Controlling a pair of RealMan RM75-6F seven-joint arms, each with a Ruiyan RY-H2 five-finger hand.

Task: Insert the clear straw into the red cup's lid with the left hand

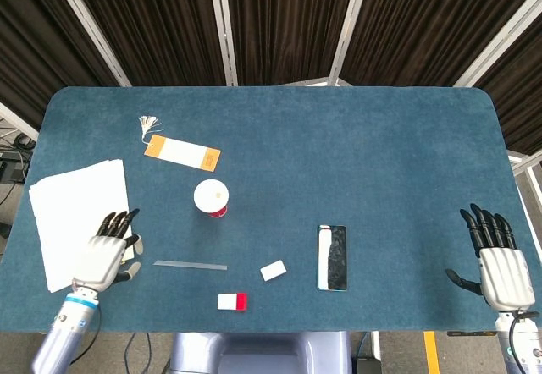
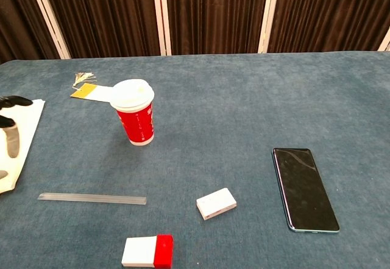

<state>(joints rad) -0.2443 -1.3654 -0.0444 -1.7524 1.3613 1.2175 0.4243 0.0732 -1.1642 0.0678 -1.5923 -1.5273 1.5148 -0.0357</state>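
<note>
Head view shows the red cup point(image 1: 211, 198) standing upright on the blue table point(image 1: 381, 154), its white lid point(image 1: 211, 195) on top. Nearer the robot than the cup, and slightly to its left, the clear straw point(image 1: 190, 265) lies flat on the cloth, well apart from the cup and untouched. The left hand point(image 1: 108, 251) hangs just left of the straw's left end, fingers spread and holding nothing, over the near right edge of the white paper stack point(image 1: 76, 217) that lies left of the cup. The right hand point(image 1: 494, 255) is far to the cup's right at the table's near edge, fingers also apart and empty. Right of the cup and nearer the robot lies a black phone point(image 1: 332, 257); between it and the straw sits a small white block point(image 1: 273, 270), and nearer still a white-and-red block point(image 1: 231, 301). Behind the cup to its left is an orange-and-white tag point(image 1: 181, 153) with a tassel. In the chest view only dark fingertips point(image 2: 13, 101) of the left hand show at the left edge, left of the cup.
</note>
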